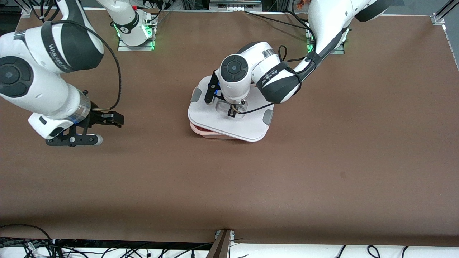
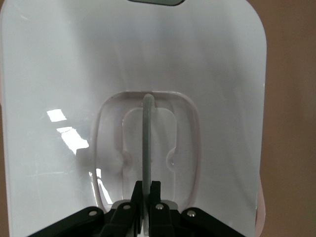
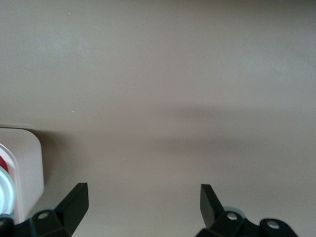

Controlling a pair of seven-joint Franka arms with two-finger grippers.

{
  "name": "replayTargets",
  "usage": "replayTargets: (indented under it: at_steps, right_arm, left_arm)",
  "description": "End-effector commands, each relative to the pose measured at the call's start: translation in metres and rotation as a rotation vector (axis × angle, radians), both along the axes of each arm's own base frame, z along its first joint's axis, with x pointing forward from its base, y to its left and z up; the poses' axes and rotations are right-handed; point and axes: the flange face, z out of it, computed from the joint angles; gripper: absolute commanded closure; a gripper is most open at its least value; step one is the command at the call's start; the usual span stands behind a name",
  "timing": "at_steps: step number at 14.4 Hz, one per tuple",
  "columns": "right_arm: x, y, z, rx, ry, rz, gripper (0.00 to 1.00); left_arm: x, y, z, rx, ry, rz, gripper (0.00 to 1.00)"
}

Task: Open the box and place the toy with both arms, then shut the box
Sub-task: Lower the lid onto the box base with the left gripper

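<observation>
The box's pink tub (image 1: 209, 134) stands mid-table with its white lid (image 1: 251, 127) held askew above it, so the tub's rim shows at the edge nearer the front camera. My left gripper (image 1: 232, 113) is over the lid's middle, shut on the clear upright handle (image 2: 146, 143) in its recess; it shows in the left wrist view (image 2: 147, 190) too. Red and light blue contents show in the tub in the right wrist view; from the front only a dark pink sliver (image 1: 202, 128) shows under the lid. My right gripper (image 1: 104, 127) is on the move, open and empty over bare table toward the right arm's end, and also shows in the right wrist view (image 3: 143, 197).
Grey clips (image 1: 268, 117) sit on the lid's short ends. A pale pink corner of the box (image 3: 27, 168) shows at the edge of the right wrist view. Brown table (image 1: 322, 172) surrounds the box. Cables lie along the edge nearest the front camera.
</observation>
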Motion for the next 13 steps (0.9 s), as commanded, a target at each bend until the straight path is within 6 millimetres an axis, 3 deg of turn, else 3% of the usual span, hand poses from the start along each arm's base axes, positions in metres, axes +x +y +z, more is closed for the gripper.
replayTargets:
  at_steps: [1, 3, 5, 9, 13]
  right_arm:
    - [-0.002, -0.024, 0.007, 0.023, 0.025, 0.051, 0.0]
    - [-0.002, -0.026, 0.008, 0.021, 0.022, 0.051, 0.0]
    - [-0.001, -0.045, 0.009, 0.008, 0.034, 0.02, 0.0]
    - [-0.011, -0.077, 0.036, 0.008, 0.012, -0.026, 0.0]
    - [-0.024, -0.078, 0.043, -0.008, 0.043, -0.03, 0.0]
  left_arm:
    - [-0.009, -0.008, -0.006, 0.02, 0.003, 0.094, 1.0]
    - [-0.005, -0.002, -0.012, 0.034, 0.004, 0.127, 1.0]
    - [-0.001, 0.002, -0.014, 0.041, 0.004, 0.134, 1.0]
    - [-0.005, 0.003, -0.026, 0.065, 0.008, 0.13, 1.0]
    - [-0.013, -0.004, -0.028, 0.082, 0.009, 0.188, 1.0]
